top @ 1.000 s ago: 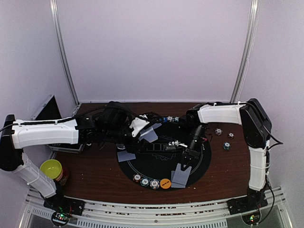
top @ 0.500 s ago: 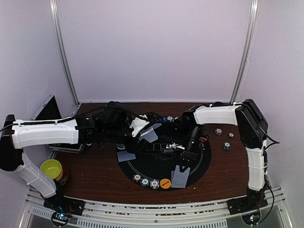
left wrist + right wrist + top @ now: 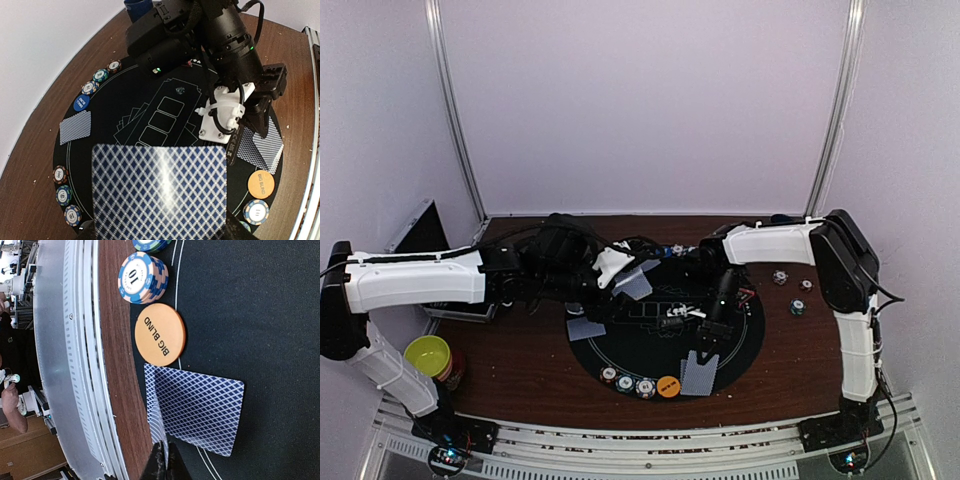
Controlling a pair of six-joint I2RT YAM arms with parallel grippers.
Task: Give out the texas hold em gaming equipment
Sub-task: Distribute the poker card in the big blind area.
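Below, brown bench, black mat, pale walls. Clamping card in left claw, pinching second card in right claw by orange button.

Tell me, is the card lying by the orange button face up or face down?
Face down: the card beside the orange button shows only its blue diamond-patterned back.
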